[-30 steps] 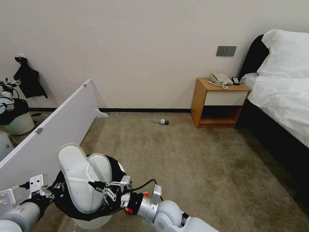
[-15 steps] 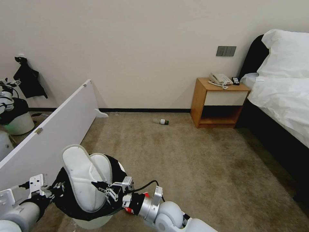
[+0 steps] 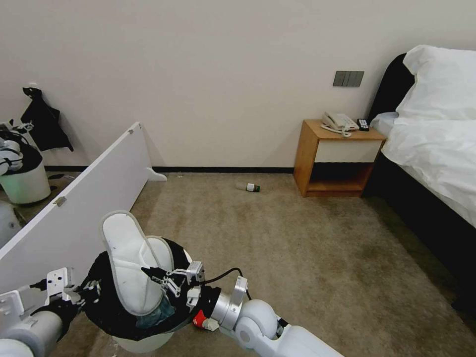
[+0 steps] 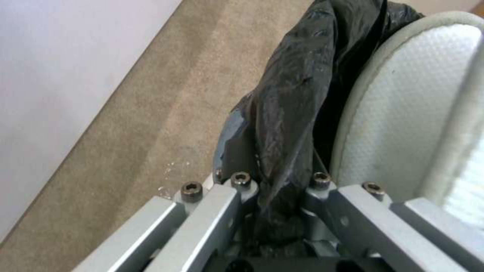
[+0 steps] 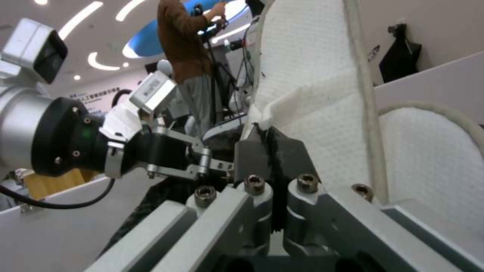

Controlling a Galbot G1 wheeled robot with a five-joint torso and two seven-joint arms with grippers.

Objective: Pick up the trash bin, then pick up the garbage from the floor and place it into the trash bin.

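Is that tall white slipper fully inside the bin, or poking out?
Poking out. The slipper stands nearly upright, most of it above the trash bin rim, the right end effector shut on it.

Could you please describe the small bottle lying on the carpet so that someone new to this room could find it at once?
Start at the wooden nightstand against the far wall, beside the bed. Just to its left, close to the dark baseboard, the small bottle lies on its side on the beige carpet. Its pale body and green cap mark it out as the one loose item there.
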